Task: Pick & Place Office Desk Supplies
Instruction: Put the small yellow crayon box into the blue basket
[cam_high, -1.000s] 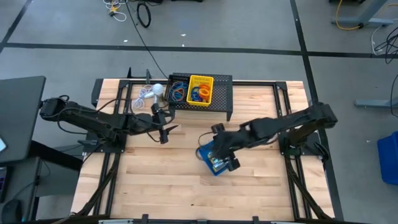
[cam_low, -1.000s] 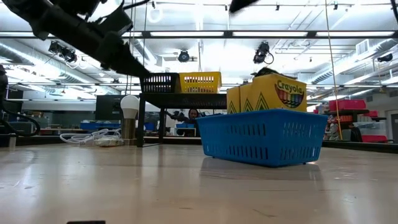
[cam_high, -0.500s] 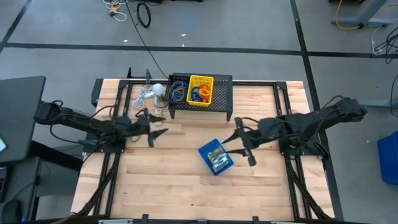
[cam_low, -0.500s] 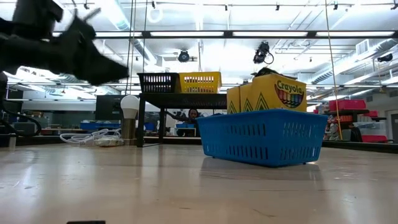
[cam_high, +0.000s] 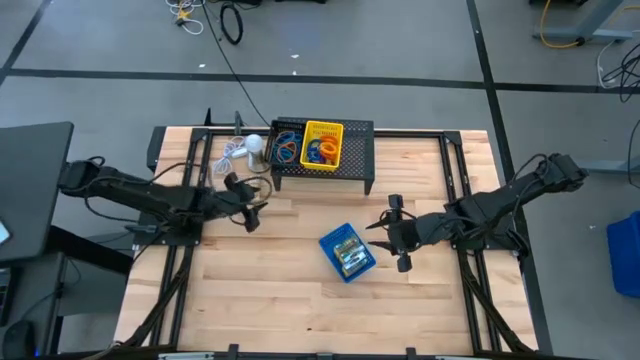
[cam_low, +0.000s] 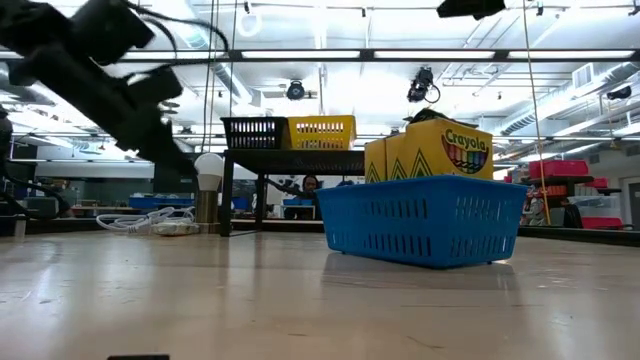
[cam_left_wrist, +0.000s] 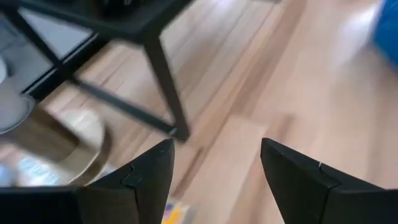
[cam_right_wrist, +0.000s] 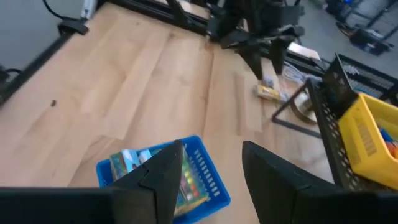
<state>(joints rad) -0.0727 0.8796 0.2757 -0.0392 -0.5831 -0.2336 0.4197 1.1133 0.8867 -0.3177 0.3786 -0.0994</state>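
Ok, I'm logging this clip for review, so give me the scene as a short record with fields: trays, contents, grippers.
blue tray: on the table in front of the stand, holding crayon boxes
yellow tray: on the black mesh stand, rubber bands inside
black tray: on the stand beside the yellow tray, rubber bands inside
loose crayon box: on the table by the stand's leg
left gripper: open, empty, above the table near the stand's left end
right gripper: open, empty, right of the blue tray

Left tool (cam_high: 249, 203) and right tool (cam_high: 396, 232) apparently open, empty.
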